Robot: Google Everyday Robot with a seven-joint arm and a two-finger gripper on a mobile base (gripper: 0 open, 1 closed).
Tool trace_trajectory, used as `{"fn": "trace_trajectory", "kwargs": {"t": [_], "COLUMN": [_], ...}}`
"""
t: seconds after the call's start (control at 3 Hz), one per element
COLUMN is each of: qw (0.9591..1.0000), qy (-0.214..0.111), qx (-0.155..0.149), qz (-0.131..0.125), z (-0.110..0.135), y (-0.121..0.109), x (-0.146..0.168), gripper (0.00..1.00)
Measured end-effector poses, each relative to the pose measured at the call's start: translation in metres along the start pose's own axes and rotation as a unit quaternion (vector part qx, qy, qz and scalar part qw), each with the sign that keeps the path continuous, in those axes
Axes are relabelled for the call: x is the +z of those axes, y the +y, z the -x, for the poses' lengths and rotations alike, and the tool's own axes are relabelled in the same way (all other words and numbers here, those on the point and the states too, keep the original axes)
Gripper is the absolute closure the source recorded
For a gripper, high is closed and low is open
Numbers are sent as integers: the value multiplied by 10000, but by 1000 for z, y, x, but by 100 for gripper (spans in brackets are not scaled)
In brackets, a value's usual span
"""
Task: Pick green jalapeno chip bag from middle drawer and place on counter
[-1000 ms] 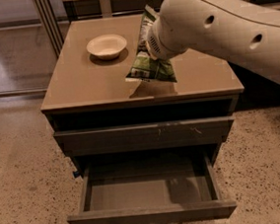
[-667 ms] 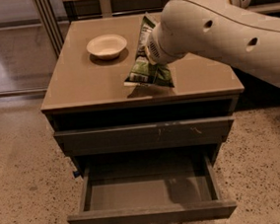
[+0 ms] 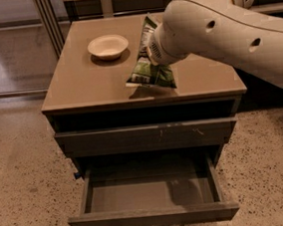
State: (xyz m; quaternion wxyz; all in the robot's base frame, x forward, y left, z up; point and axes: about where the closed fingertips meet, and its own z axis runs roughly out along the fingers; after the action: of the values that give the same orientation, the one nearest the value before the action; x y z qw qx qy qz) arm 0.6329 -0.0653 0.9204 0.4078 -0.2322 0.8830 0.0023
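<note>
The green jalapeno chip bag (image 3: 149, 66) stands tilted on the tan counter (image 3: 83, 83), with its lower edge touching the front middle of the top. My gripper (image 3: 151, 43) is at the end of the big white arm, above the counter and right of centre. It is opening at the bag's upper part, and the bag and wrist mostly hide its fingers. The middle drawer (image 3: 151, 191) is pulled fully open below, and its grey tray is bare.
A cream round bowl (image 3: 108, 45) sits on the counter at the back left of the bag. The scuffed drawer front (image 3: 146, 136) above the open drawer is shut. Speckled floor surrounds the cabinet, with a glass partition at the back left.
The bag in my gripper has sunk slightly, so its lower edge now rests on the counter. The arm has hardly moved otherwise.
</note>
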Motion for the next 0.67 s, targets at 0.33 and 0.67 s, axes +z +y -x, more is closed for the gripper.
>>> {"fn": "trace_trajectory", "kwargs": {"t": [0.33,0.67], "qw": [10000,10000], "qy": [0,0], "qx": [0,0], "qz": [0,0], "z": [0,0], "y": [0,0], "x": [0,0], "gripper": [34,3]}}
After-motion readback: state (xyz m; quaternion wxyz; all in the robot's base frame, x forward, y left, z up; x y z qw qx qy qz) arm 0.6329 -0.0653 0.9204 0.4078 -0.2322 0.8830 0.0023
